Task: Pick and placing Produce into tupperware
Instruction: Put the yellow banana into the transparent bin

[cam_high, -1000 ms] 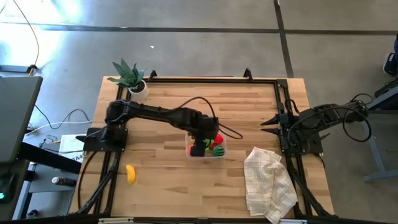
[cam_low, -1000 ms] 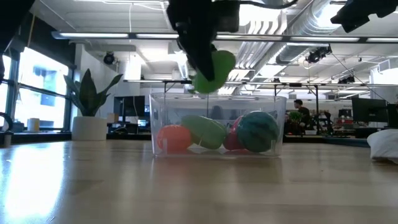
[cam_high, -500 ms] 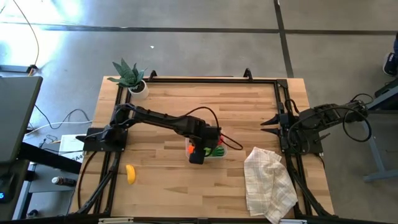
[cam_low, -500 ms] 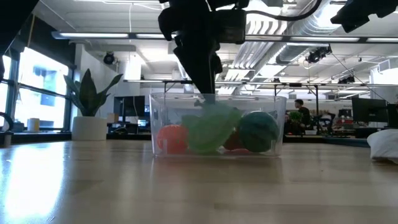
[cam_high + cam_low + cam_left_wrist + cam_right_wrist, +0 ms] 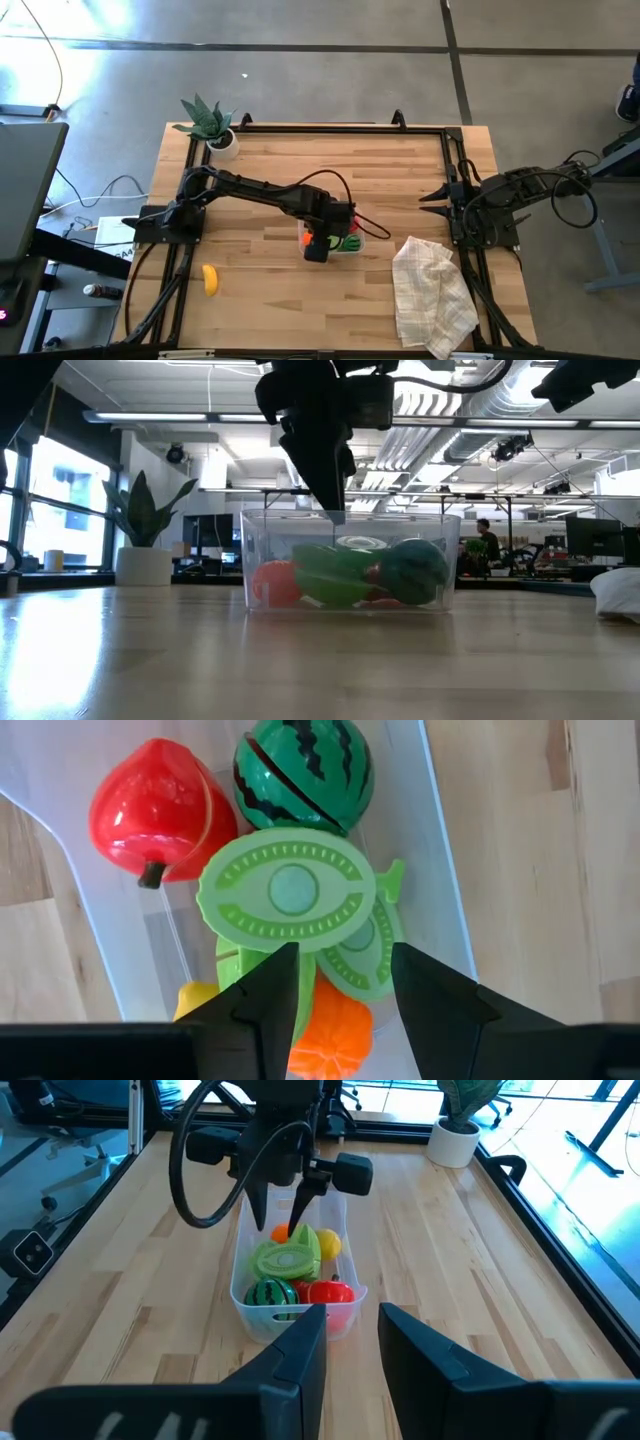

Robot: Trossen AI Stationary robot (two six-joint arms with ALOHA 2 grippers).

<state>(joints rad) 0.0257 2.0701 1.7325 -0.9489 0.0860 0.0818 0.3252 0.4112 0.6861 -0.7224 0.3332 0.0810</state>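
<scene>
The clear tupperware (image 5: 357, 240) stands mid-table. It holds the striped watermelon (image 5: 303, 770), the red pepper (image 5: 160, 810), an orange (image 5: 330, 1030), a yellow lemon (image 5: 195, 1002) and green pieces; a round green slice (image 5: 288, 895) lies flat on top of them. My left gripper (image 5: 343, 970) hangs open over the container (image 5: 350, 575), fingertips just inside it, pointing down and clear of the slice. A yellow banana (image 5: 210, 279) lies on the wood near the table's near left corner. My right gripper (image 5: 350, 1325) waits open at the table's right edge (image 5: 436, 195).
A white checked cloth (image 5: 432, 290) lies crumpled near the near right corner. A spiky potted plant (image 5: 210, 125) stands at the far left corner. Black frame rails (image 5: 340, 127) run along the far, left and right edges. Bare wood lies between the banana and the container.
My left gripper came down over the tupperware with a green piece in its fingers and let go of it. The piece dropped in and settled flat on top of the other fruit. The gripper's fingertips have stayed just inside the container since.
</scene>
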